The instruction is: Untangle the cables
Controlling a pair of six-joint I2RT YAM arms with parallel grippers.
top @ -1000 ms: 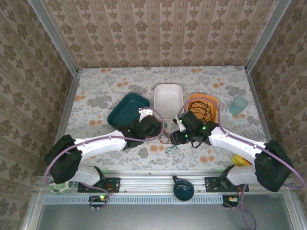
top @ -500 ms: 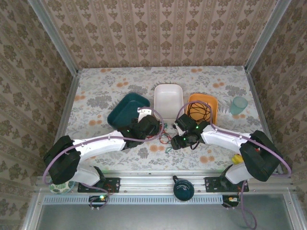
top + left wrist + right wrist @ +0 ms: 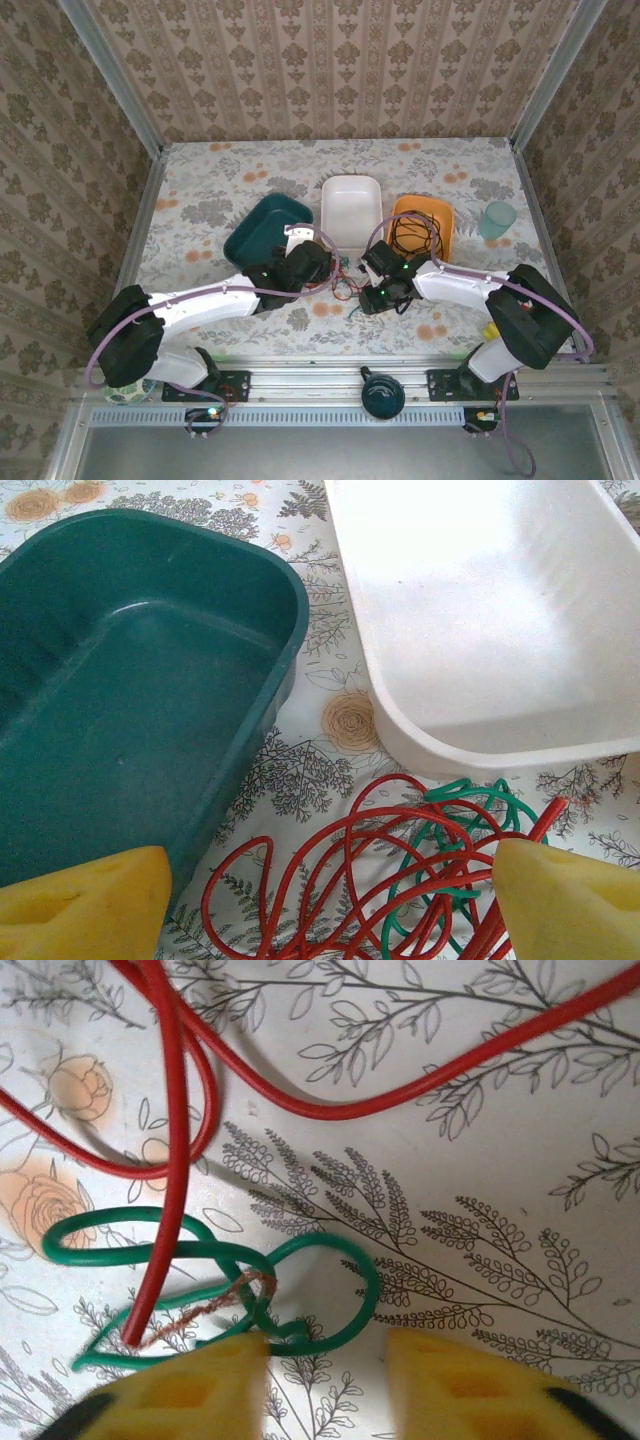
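Three trays sit side by side on the floral tabletop point(image 3: 200, 190). The dark green tray point(image 3: 262, 228) is on the left, the white tray point(image 3: 350, 186) is in the middle, and the orange tray point(image 3: 443, 212) is on the right. A teal cup point(image 3: 497, 220) stands further right, well apart from them. A bunched black cable point(image 3: 415, 236) lies in the orange tray.

Both arms reach in from either side and crowd the small patch of tabletop just near the trays. The near rims of the green and white trays hem that patch in on its far side.

The red cable point(image 3: 340, 880) sprawls there in many overlapping loops. The green cable point(image 3: 462, 792) is coiled under and through it, close to the white tray's near rim.

The left end effector point(image 3: 325, 905) stands wide open with the red loops between its fingers. One red strand runs against the inner side of its right finger.

The right end effector point(image 3: 325, 1352) has its fingers a narrow gap apart. A knotted green loop lies at their tips, and nothing is visibly pinched. There a red strand crosses over the green loops, and a bare coppery strand lies across the knot.
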